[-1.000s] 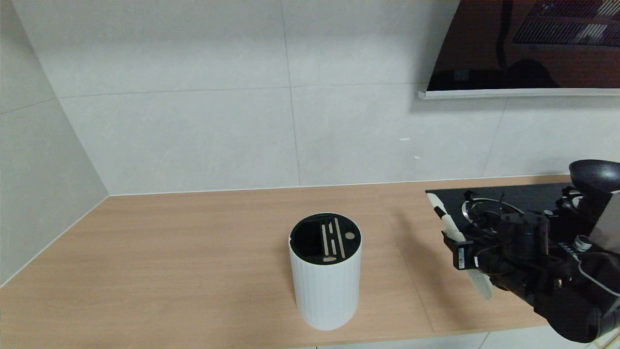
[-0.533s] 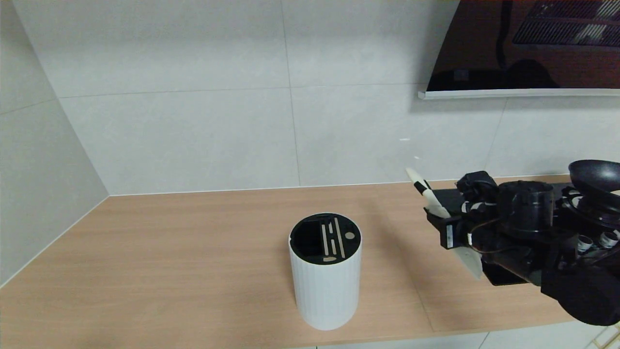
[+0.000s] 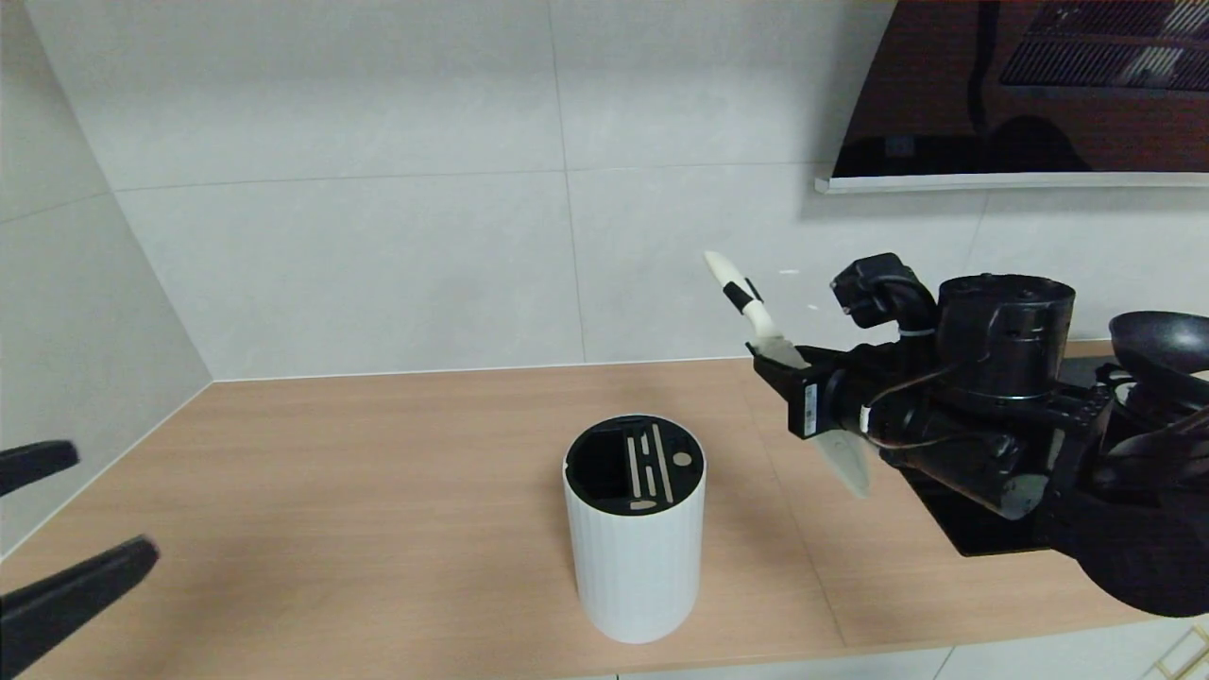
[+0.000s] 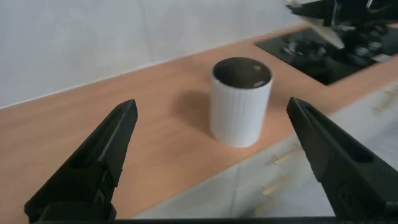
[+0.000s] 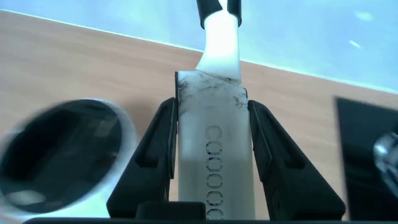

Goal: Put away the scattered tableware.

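A white knife with a black band on its handle hangs tilted in the air, handle up and blade down. My right gripper is shut on it, up and to the right of the white cylindrical holder. The holder stands on the wooden counter and has a black slotted top. In the right wrist view the fingers clamp the knife, with the holder below and to one side. My left gripper is open at the counter's left end, and its view faces the holder.
A black hob lies on the counter's right part, with a dark pan on it. A dark range hood hangs above. Tiled walls close off the back and the left. The counter's front edge runs just before the holder.
My right gripper has risen and moved left toward the holder with the knife in it. My left gripper has come into the head view at the lower left.
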Robot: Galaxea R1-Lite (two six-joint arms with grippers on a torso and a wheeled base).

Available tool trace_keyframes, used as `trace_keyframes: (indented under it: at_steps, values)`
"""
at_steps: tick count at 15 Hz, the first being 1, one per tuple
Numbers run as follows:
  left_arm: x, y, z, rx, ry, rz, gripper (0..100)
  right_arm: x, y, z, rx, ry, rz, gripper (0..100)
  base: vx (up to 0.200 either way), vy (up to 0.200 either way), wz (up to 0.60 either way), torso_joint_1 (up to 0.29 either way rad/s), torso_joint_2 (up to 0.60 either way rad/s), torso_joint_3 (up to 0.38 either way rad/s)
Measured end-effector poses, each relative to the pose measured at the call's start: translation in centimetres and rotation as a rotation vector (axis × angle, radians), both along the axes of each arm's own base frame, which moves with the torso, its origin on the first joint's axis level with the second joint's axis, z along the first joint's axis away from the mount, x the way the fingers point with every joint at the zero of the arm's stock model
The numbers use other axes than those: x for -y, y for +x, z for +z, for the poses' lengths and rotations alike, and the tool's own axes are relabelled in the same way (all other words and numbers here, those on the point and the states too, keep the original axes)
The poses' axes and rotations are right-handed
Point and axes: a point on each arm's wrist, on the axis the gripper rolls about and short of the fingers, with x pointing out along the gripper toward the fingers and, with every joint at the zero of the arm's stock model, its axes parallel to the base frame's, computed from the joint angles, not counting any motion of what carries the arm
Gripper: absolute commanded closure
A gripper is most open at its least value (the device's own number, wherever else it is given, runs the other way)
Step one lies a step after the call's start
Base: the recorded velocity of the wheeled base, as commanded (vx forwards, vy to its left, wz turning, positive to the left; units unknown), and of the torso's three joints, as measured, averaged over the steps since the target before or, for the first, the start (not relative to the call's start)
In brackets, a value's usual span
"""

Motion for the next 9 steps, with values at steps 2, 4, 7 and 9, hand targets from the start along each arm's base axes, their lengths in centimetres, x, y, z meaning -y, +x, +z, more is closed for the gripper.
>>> trace_keyframes:
  at_steps: [2,4,7,9]
  values:
    - [1.2,3.4,-0.4,-0.068,0.019,-0.093,0,-1.3,-1.2,-0.1,-0.004,-0.003,0.053,100,0.000,0.000,0.00,0.000,0.00,0.000]
    - [2.5,6.5,-1.7,-0.091,0.026,-0.149,0,-2.4,-2.3,-0.5,-0.014,-0.010,0.084,100,0.000,0.000,0.00,0.000,0.00,0.000]
    - [4.4,10.2,-3.6,-0.107,-0.041,-0.189,0,-4.2,-4.0,-0.9,-0.024,-0.011,0.134,100,0.000,0.000,0.00,0.000,0.00,0.000]
    - [6.2,11.8,-4.3,-0.186,-0.196,-0.221,0,-5.3,-5.2,-1.3,-0.029,-0.008,0.174,100,0.000,0.000,0.00,0.000,0.00,0.000]
